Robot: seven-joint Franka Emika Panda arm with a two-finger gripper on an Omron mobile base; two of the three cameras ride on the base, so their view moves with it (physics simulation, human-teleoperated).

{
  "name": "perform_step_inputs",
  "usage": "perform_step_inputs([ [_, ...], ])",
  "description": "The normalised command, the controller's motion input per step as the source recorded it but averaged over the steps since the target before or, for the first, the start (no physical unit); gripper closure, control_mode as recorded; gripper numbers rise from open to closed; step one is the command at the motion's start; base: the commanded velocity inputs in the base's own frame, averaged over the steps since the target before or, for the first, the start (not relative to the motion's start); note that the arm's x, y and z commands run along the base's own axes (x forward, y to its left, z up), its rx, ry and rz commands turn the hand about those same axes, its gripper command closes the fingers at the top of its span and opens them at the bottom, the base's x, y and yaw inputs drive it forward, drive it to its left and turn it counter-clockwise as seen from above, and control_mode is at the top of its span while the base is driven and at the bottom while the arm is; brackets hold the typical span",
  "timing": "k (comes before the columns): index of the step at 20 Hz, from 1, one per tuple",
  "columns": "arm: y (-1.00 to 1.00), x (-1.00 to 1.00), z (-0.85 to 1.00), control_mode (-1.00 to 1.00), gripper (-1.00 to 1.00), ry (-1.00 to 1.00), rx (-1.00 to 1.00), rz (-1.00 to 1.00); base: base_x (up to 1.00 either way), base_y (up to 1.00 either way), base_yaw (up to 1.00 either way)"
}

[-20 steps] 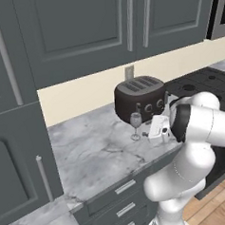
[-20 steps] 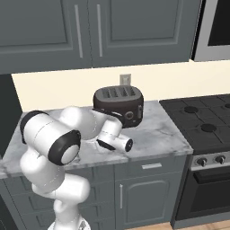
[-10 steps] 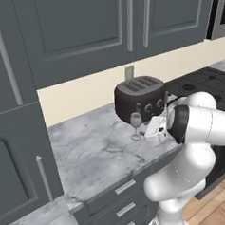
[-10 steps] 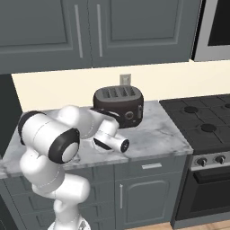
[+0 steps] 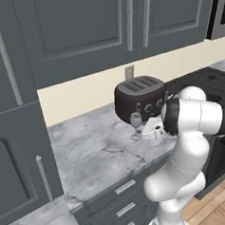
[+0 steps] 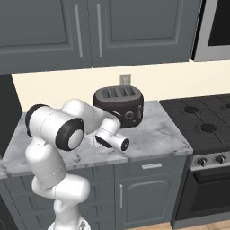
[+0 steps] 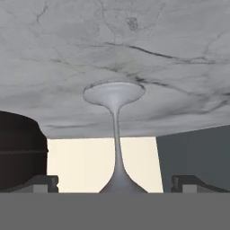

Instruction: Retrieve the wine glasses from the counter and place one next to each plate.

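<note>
One wine glass (image 5: 135, 124) stands upright on the marble counter (image 5: 93, 151), just in front of a dark toaster. My gripper (image 5: 151, 129) is level with the glass on its right side and is open. The hand view is rolled upside down. In it the wine glass (image 7: 116, 134) has its round foot on the counter (image 7: 179, 40) at the top, and its stem runs down to the bowl between my fingertips (image 7: 44, 182). The two tips stand wide on either side of the bowl, apart from it. The plates are out of view.
The black toaster (image 5: 139, 97) sits right behind the glass against the cream wall, below an outlet (image 5: 129, 72). A black stove (image 6: 202, 128) adjoins the counter on the right. Dark grey cabinets (image 5: 104, 29) hang overhead, and a tall cabinet (image 5: 16, 140) bounds the left.
The hand has edged slightly closer to the wine glass. The jaws stay open and the glass has not moved.
</note>
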Motion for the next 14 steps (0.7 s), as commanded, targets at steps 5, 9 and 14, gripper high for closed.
perform_step_inputs([
  [5,0.10,0.09,-0.13,-1.00,-1.00,0.00,0.01,0.00,0.00,0.00,0.00],
  [9,0.13,0.08,-0.13,-1.00,-1.00,0.00,0.00,0.00,0.00,0.00,0.00],
  [14,0.03,0.16,-0.18,-1.00,-1.00,0.00,0.02,0.00,0.00,0.00,0.00],
])
